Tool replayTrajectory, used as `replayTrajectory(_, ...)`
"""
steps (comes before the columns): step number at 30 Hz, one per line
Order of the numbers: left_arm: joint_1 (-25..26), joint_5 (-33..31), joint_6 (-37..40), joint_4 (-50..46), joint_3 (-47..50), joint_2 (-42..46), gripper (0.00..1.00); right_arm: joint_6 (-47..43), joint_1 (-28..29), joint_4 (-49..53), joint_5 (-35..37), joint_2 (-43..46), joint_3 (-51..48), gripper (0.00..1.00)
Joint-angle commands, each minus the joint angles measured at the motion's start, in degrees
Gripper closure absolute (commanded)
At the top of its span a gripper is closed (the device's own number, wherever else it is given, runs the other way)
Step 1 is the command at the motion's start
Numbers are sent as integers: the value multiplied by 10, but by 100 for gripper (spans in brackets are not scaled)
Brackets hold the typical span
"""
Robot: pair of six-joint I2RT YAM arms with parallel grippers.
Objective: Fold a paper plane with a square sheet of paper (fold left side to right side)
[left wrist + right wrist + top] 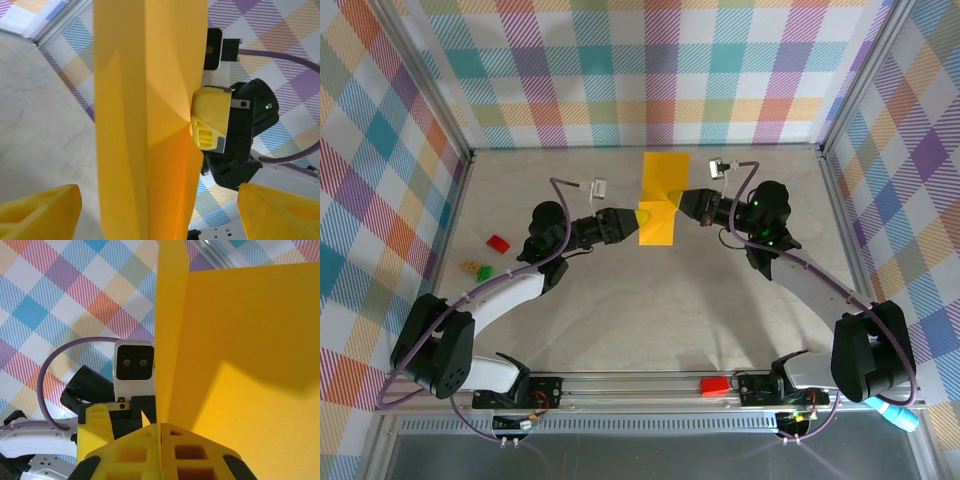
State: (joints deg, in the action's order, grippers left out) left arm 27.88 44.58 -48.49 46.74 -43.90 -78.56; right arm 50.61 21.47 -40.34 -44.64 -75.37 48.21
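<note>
now right gripper [161, 440] pinches the square sheet of paper [665, 170] tight, left gripper [628, 223] gapes wide; any sideways tug risks a skewed crease.

Left arm [510, 295] and right arm [810, 285], as I saw them from my station: pale grey links ran between bulky black joints [445, 345], with purple cables [556, 184] alongside. Fingers [142, 440] were yellow and pocketed. The wrist camera [134, 362] was a white box with a black face. A green light [268, 106] glowed on black housing.
</note>
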Motion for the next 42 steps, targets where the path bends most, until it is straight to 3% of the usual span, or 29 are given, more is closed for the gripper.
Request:
replayTrajectory(1, 11, 28, -3, 22, -35, -14, 28, 11, 5, -30, -11, -5, 11, 100)
replayTrajectory(8, 12, 27, -3, 19, -41, -13, 60, -4, 5, -1, 19, 5, -11, 96)
replayTrajectory(12, 12, 23, 15, -12, -46, -5, 77, -10, 5, 11, 28, 10, -19, 87)
replayTrajectory(15, 12, 21, 30, -37, -49, 2, 83, -21, 4, 31, 39, 20, -22, 75)
replayTrajectory(19, 12, 10, 69, -100, -54, 15, 89, -49, 2, 94, 61, 43, -27, 52)
replayTrajectory(22, 12, -12, 125, -198, -63, 26, 95, -86, -5, 178, 102, 73, -29, 38)
replayTrajectory(24, 12, -41, 186, -317, -88, 31, 100, -124, -7, 263, 147, 95, -26, 32)
replayTrajectory(29, 23, -215, 340, -639, -178, 13, 100, -220, -11, 499, 296, 129, 6, 11)
replayTrajectory(31, 37, -290, 387, -726, -212, -3, 100, -244, -14, 558, 344, 134, 11, 2)
replayTrajectory(36, 82, -525, 444, -874, -280, -50, 100, -251, -30, 625, 457, 154, -6, 1)
replayTrajectory(40, 116, -741, 440, -970, -324, -104, 100, -226, -39, 639, 520, 172, -27, 1)
replayTrajectory(42, 127, -803, 430, -1004, -337, -132, 100, -221, -44, 639, 528, 177, -36, 1)
